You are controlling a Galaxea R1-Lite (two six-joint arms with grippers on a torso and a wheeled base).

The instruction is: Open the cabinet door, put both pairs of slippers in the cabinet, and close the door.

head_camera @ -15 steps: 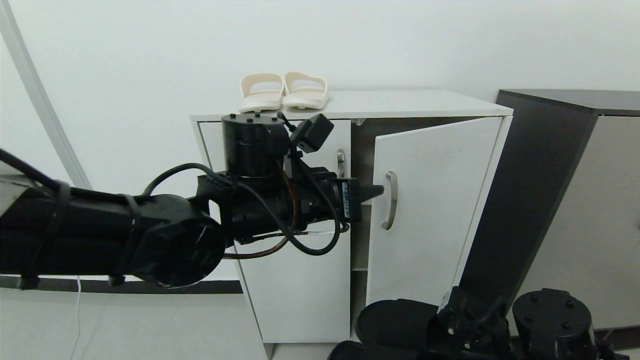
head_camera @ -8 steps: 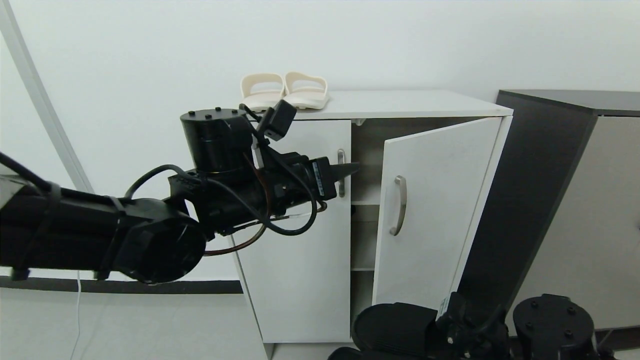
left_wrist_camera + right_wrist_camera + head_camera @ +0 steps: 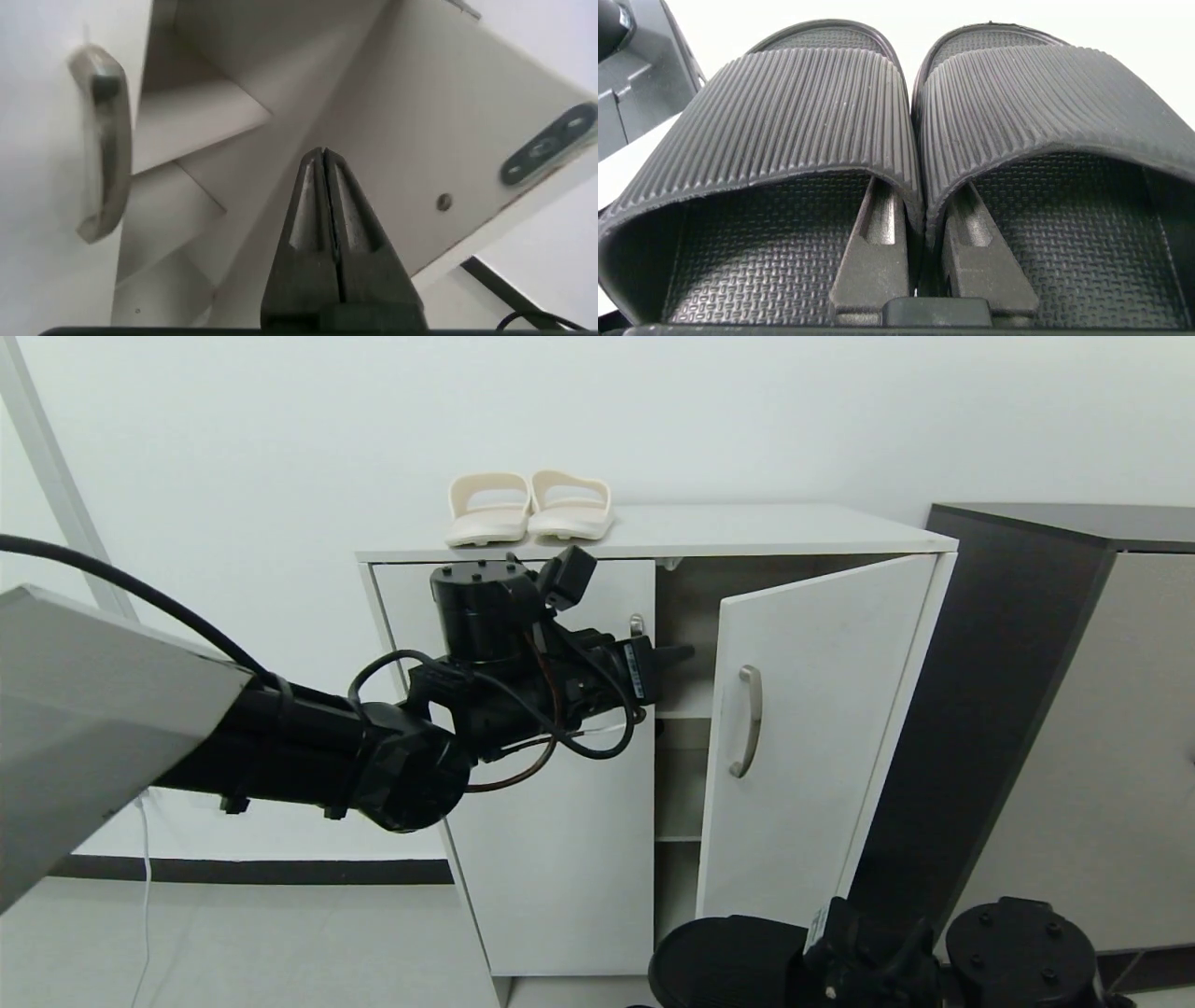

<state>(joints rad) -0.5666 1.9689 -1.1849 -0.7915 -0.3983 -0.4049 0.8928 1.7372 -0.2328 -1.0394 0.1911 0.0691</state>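
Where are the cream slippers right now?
In the head view, the cream slippers sit side by side on top of the white cabinet, toward its left end, above the robot's left hand.

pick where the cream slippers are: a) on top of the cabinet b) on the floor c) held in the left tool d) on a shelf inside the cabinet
a: the cream slippers lie side by side on top of the white cabinet, whose right door stands partly open.
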